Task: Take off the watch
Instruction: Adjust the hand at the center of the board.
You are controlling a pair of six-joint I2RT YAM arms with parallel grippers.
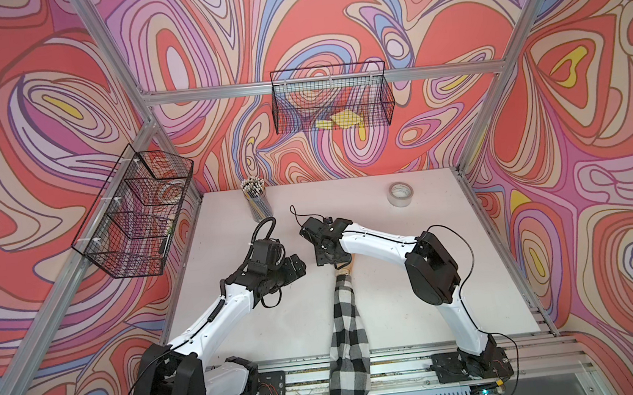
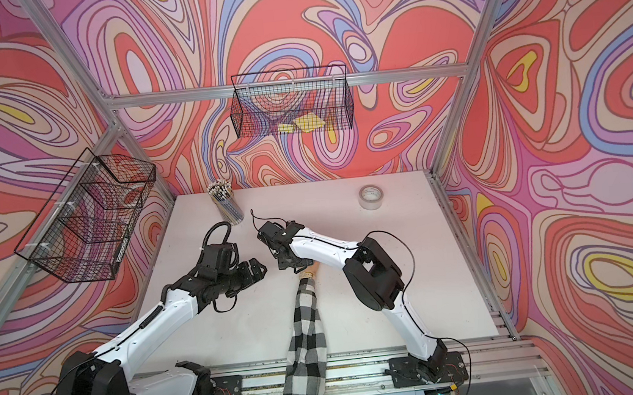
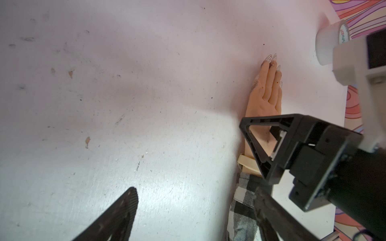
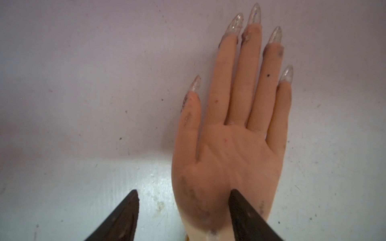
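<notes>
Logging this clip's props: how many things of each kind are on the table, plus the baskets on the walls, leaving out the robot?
Wire baskets: 2
Tape roll: 1
Cup of pencils: 1
Dummy arm: 1
Watch, on the dummy's wrist: 1
Total: 6

Both arms bend inward toward each other. The left hand [image 1: 298, 265] hangs with fingers wide apart; the right hand [image 4: 183, 191] points downward, fingers parted.

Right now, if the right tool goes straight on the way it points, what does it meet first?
Likely the mannequin hand: the right tool, open, straddles the thumb-side edge of its palm. How far above it, I cannot tell.
</notes>
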